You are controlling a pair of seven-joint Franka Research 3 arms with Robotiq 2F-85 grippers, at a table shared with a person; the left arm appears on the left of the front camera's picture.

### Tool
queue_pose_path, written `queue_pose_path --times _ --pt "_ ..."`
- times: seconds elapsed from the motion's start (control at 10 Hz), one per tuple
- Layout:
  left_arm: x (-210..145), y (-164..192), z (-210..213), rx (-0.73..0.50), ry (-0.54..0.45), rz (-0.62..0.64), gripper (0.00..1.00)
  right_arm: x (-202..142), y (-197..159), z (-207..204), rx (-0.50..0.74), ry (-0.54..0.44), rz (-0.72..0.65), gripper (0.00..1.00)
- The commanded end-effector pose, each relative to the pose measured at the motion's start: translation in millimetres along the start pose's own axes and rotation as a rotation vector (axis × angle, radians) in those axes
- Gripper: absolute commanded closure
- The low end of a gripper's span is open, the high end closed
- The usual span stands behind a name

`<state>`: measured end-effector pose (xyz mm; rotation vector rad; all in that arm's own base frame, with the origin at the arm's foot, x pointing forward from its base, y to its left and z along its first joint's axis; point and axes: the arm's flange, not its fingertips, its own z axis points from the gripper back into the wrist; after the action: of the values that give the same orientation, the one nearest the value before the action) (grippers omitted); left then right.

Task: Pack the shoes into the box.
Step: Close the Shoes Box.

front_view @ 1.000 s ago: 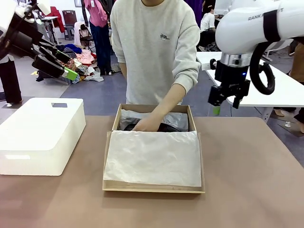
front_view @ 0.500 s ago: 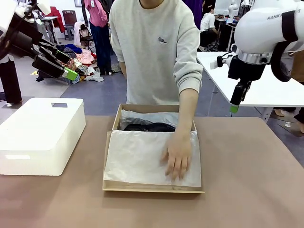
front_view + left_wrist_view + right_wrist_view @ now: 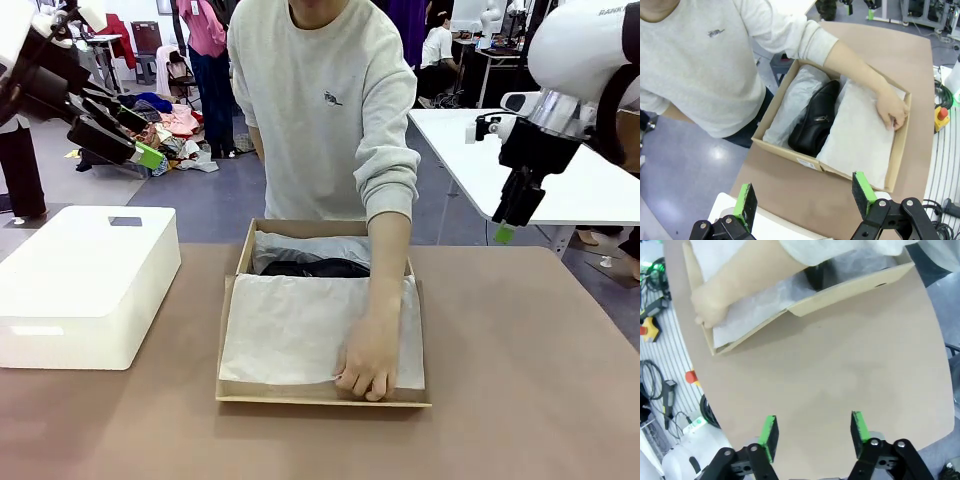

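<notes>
Both my claws hang high above the tabletop (image 3: 520, 380). My left claw (image 3: 804, 194) is spread wide and empty, and my right claw (image 3: 814, 430) is parted too, gripping nothing. The box (image 3: 243, 250) sits in the middle with a black shoe (image 3: 815, 120) in its far end. I can't tell whether its mate lies under the tissue (image 3: 300, 330). The person's hand (image 3: 365, 368) presses the tissue's near corner. I judge packing nearly done, so next I'd wait for that hand to clear.
</notes>
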<state>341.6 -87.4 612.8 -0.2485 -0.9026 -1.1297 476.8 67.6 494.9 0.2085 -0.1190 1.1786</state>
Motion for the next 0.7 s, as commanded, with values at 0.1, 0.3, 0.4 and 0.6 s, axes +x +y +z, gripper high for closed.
queue_pose_path --times 0.1,0.3,0.4,0.6 --pt "-2 1 0 -0.015 -0.012 -0.012 0.0 -7 -10 10 0.087 -0.055 0.069 0.99" --pt "-2 1 0 -0.015 -0.012 -0.012 0.0 -9 -17 9 0.13 -0.093 0.122 1.0" --pt "-2 1 0 -0.015 -0.012 -0.012 0.0 -10 -20 6 0.131 -0.104 0.121 1.0" --pt "-2 1 0 -0.015 -0.012 -0.012 0.0 -11 -24 0 0.131 -0.138 0.136 1.0"
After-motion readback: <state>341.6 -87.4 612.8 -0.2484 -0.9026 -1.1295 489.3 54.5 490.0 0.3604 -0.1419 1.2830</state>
